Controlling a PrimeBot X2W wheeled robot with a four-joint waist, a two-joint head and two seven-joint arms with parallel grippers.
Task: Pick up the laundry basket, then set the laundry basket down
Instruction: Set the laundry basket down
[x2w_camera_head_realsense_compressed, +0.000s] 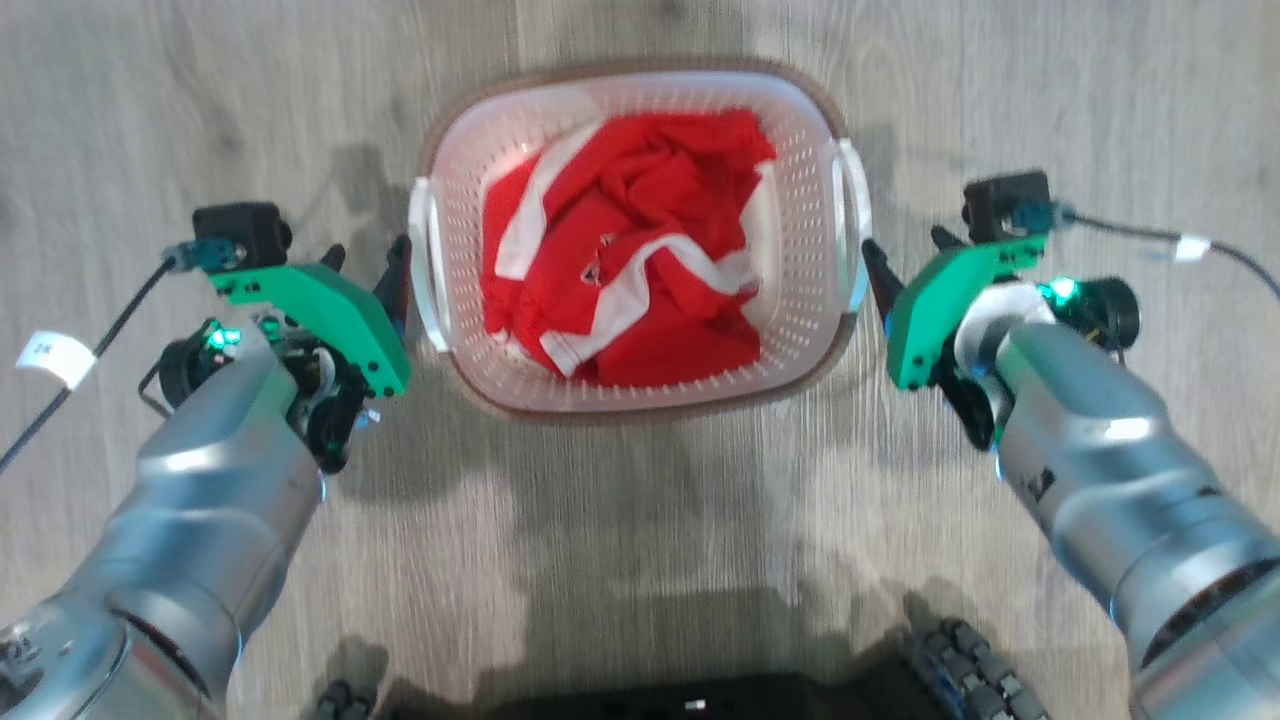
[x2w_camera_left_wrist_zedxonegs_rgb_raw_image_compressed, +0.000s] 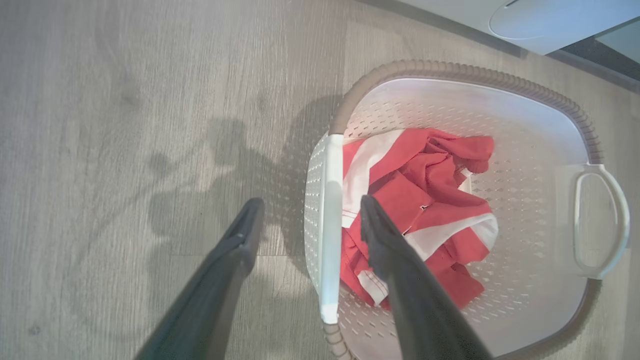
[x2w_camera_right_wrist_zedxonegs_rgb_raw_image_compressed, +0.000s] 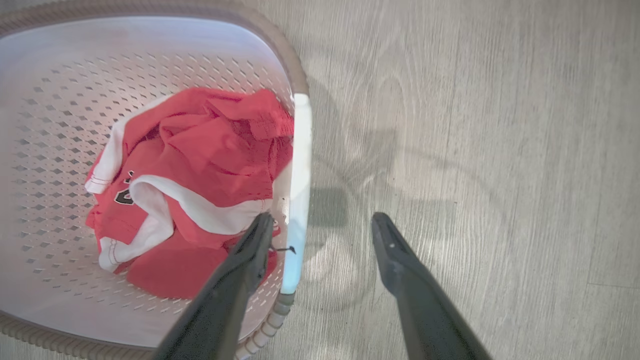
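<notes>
The laundry basket, white with perforated walls and a brown rim, stands on the floor in front of me. Red and white clothing lies inside it. My left gripper is open beside the basket's left handle. In the left wrist view that handle runs between the spread fingers of the left gripper, one over the floor, one over the clothing. My right gripper is open at the right handle. In the right wrist view this handle sits between the fingers of the right gripper.
Pale wood-look floor surrounds the basket. A white washing machine stands just beyond the basket's far side. My dark base is at the bottom of the head view. Cables trail off both wrists.
</notes>
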